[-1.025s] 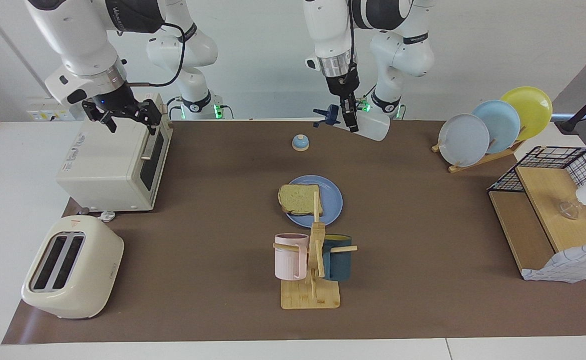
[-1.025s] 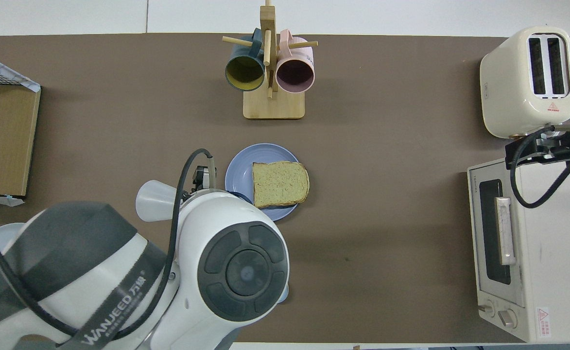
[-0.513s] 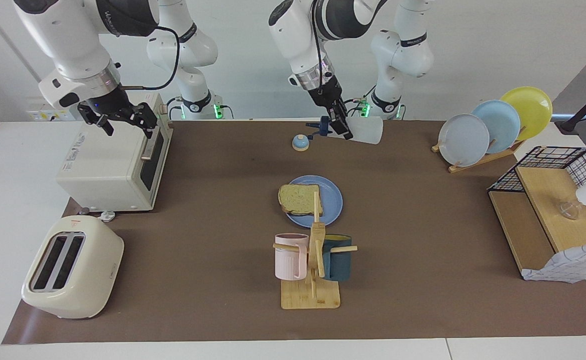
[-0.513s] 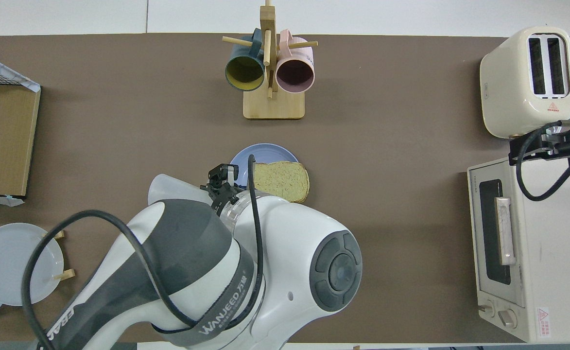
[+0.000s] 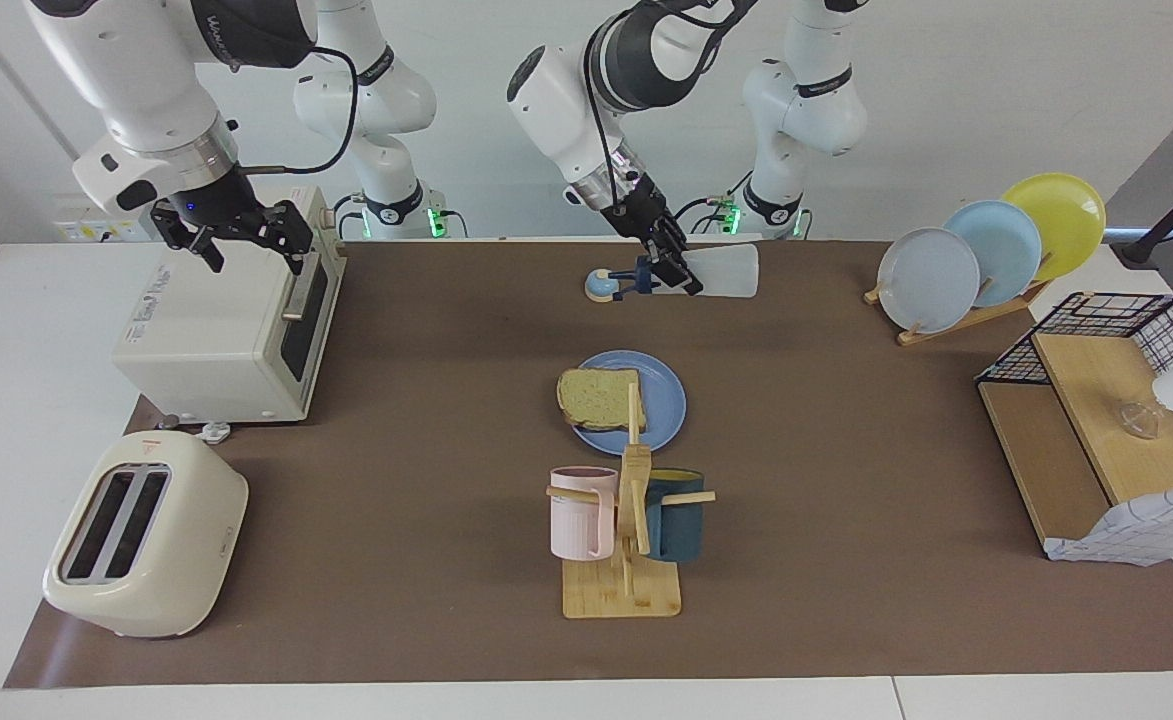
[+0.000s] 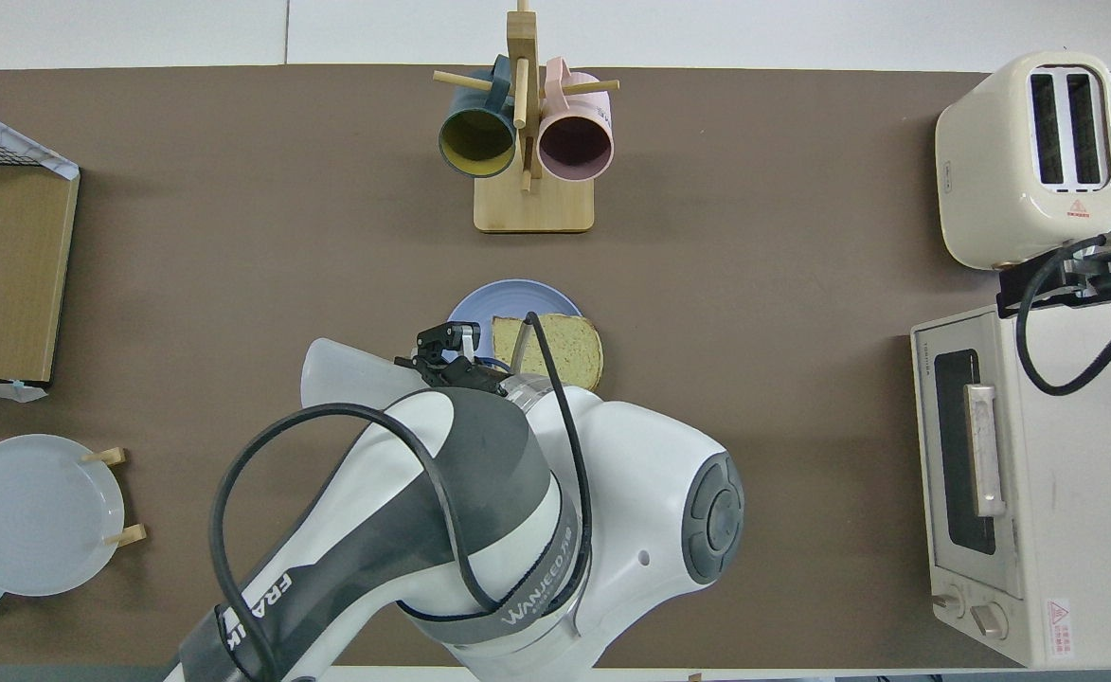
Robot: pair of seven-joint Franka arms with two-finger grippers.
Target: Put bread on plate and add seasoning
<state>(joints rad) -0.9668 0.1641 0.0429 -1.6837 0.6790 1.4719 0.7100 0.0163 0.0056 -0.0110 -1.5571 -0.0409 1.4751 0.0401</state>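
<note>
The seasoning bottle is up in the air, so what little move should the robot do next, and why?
Probably carry it over the bread. The left gripper holds the seasoning bottle tipped sideways, near the bell, its spray head already above the plate's edge.

White glossy arm shells with dark grey joint bands and round grey end caps. Black grippers below silver wrist rings. Black cables looped along forearms. White lettering on the bands. Green lights at bases.
</note>
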